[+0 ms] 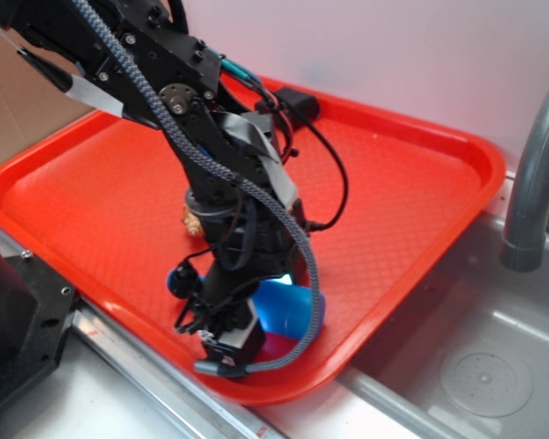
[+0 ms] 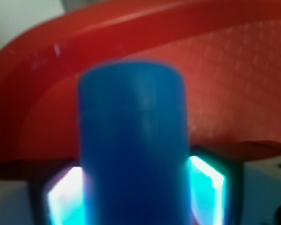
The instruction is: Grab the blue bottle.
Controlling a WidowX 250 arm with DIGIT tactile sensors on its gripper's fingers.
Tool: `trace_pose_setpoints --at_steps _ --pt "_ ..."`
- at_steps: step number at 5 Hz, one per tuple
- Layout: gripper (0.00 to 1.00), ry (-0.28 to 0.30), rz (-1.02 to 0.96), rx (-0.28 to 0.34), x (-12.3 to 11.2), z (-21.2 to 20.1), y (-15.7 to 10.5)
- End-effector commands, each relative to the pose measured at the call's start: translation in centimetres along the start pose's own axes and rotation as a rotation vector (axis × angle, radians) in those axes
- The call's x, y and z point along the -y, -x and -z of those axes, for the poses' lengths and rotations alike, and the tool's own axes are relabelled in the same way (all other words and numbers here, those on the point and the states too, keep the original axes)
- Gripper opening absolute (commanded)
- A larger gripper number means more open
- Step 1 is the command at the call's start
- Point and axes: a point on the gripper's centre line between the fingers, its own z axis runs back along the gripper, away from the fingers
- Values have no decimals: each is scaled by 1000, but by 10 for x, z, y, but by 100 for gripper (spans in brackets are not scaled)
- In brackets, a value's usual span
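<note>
Exterior view: black WidowX arm (image 1: pixel 210 155) reached down over a red tray (image 1: pixel 412 192) that lay beside a grey sink basin (image 1: pixel 494 366), with a grey faucet pipe (image 1: pixel 535 174) rising at the right. The gripper (image 1: pixel 242 329) sat low over the tray's near edge, largely masked by its own housing and a braided cable (image 1: pixel 284 229). The blue bottle (image 1: pixel 288 306) lay on the tray floor close to the near rim, its cylindrical body showing just right of the gripper and a small blue rounded part showing at the gripper's left side. A small tan object (image 1: pixel 192 219), too hidden to identify, lay on the tray behind the arm. A black box (image 1: pixel 297 102) sat at the tray's far rim.

Wrist view: the blue bottle (image 2: pixel 131 145) filled the centre, blurred, with its flat end pointing toward the tray rim (image 2: pixel 107 28). One finger pad (image 2: pixel 65 197) stood against the bottle's left side and the other against its right, both glowing cyan; the fingers were closed narrowly upon the bottle's body, with no gap visible on either side.
</note>
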Motion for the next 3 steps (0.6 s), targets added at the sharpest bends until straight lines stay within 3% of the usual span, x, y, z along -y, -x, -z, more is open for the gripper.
trace_pose_setpoints --at_steps 1,2,3 --pt "0 -43 -101 -9 2 -29 20" --pt "0 -145 -277 -59 -9 -80 32" --pt "0 -133 -532 2 -15 -130 65"
